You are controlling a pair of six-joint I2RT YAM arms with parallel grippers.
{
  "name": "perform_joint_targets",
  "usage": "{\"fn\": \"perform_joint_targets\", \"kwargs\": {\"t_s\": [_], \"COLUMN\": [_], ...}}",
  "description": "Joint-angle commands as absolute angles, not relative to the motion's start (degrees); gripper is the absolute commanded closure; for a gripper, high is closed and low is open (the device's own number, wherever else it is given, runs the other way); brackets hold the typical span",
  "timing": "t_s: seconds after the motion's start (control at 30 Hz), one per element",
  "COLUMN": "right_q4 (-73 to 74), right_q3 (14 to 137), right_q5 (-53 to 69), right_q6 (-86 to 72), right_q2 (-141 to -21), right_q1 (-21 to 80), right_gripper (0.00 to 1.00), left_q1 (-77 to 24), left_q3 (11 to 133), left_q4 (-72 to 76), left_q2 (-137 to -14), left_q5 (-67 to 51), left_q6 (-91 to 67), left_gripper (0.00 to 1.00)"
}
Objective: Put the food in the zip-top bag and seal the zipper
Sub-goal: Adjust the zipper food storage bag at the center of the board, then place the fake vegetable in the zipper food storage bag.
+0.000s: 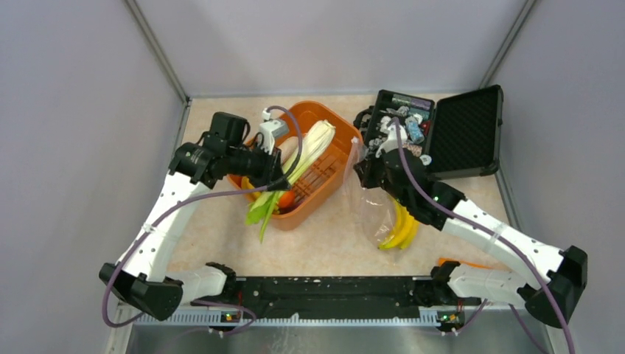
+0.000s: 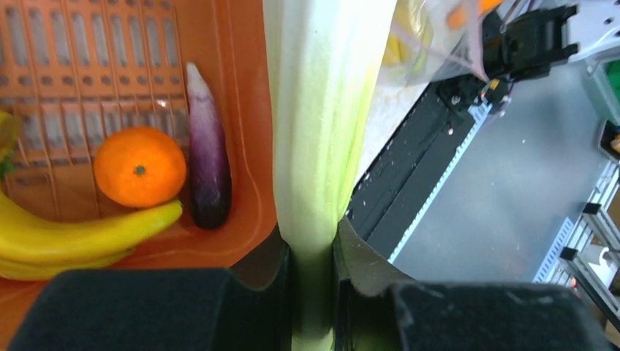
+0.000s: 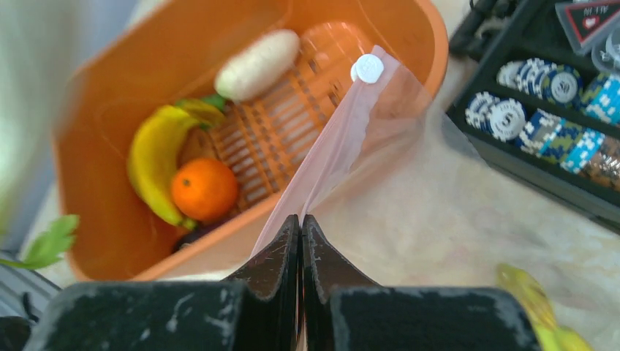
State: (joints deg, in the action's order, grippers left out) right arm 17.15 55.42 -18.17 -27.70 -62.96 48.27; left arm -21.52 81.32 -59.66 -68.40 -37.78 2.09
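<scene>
While the zip-top bag (image 1: 372, 210) is sitting on the beige, stone-patterned table (image 1: 324, 247) between the orange basket (image 1: 335, 125) and the open black case (image 1: 468, 129), the right gripper (image 3: 301, 223) is pinching the bag's mouth edge at the pinkish zipper (image 3: 325, 150), its jaws pressed together on the plastic. Yellow bananas (image 1: 400, 225) are showing through the bag's near end. The left gripper (image 2: 314, 245) is clamping the green stalks (image 2: 322, 110) at the basket's near wall. Inside the basket, 1 orange (image 2: 139, 167), 1 dark eggplant (image 2: 208, 175), more basket bananas (image 2: 73, 234) and 1 whitish piece (image 3: 257, 64) are resting. Poker chips (image 3: 545, 128) are filling the case's tray. 3 plain grey walls (image 1: 332, 44) are enclosing the table, with metal posts (image 1: 158, 51) standing at the 2 far corners.
</scene>
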Motion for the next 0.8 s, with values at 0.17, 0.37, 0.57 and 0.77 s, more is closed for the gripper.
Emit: {"fn": "perform_joint_targets", "kwargs": {"t_s": [0.17,0.37,0.57,0.77], "right_q4": [4.97,4.85,4.18,5.07], "right_q3": [50.05,49.81,49.57,49.47], "right_q5": [-17.72,-18.18,-16.42,-17.66], "right_q6": [-30.02,-28.97,-26.79,-26.58], "right_q2": [-55.94,-56.01,-56.06,-55.44], "right_q1": [48.54,48.52,48.52,48.61], "right_gripper": [1.00,1.00,1.00,1.00], "left_q1": [-35.97,-38.83,-41.14,-43.35], "left_q3": [85.89,89.29,92.96,96.47], "left_q4": [-69.37,-72.88,-76.06,-80.43], "left_q2": [-73.75,-76.24,-80.62,-84.33], "left_q5": [-23.27,-20.59,-18.71,-12.07], "left_q6": [0.17,0.13,1.14,1.55], "left_gripper": [1.00,1.00,1.00,1.00]}}
